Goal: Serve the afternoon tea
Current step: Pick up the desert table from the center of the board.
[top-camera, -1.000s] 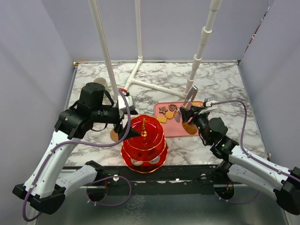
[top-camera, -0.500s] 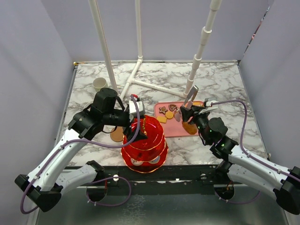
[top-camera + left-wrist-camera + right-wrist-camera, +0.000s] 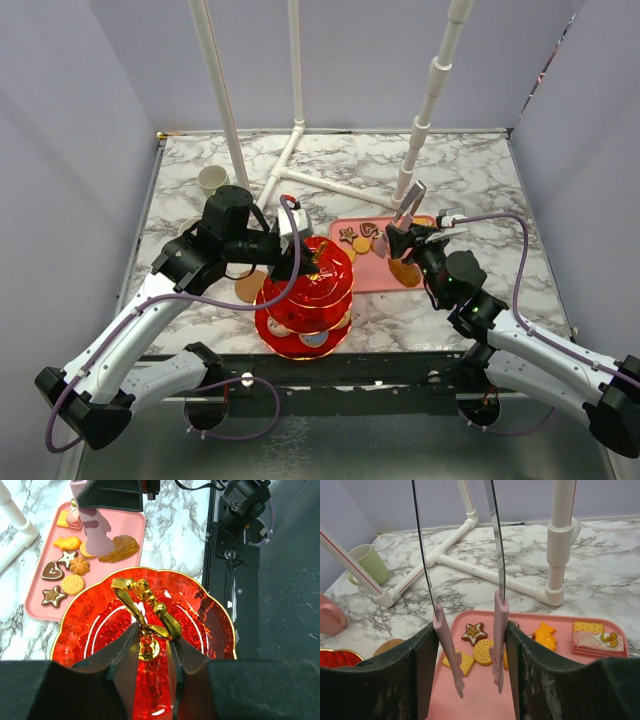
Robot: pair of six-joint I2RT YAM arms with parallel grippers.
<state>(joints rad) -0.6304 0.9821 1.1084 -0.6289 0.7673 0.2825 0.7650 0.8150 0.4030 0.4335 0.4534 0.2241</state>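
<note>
while clenched on the stem of the gold finial (image 3: 145, 602), left tool (image 3: 151, 636) directly above the translucent red three-tier stand (image 3: 305, 300), near the front edge of the marble table (image 3: 470, 170). roughly upright, long axis vertical, finial pointing up. likely light, stiff, brittle and easily tipped; best lifted by that stem, straight up. right tool (image 3: 470, 635) gripping pink-tipped tongs (image 3: 499, 615) over the pink tray (image 3: 545, 680).

Left gripper (image 3: 148, 636) pinches the finial (image 3: 145, 605), its arm bent inward at the elbow; right gripper (image 3: 469, 642) grips tongs (image 3: 498, 625), its arm stretched forward
</note>
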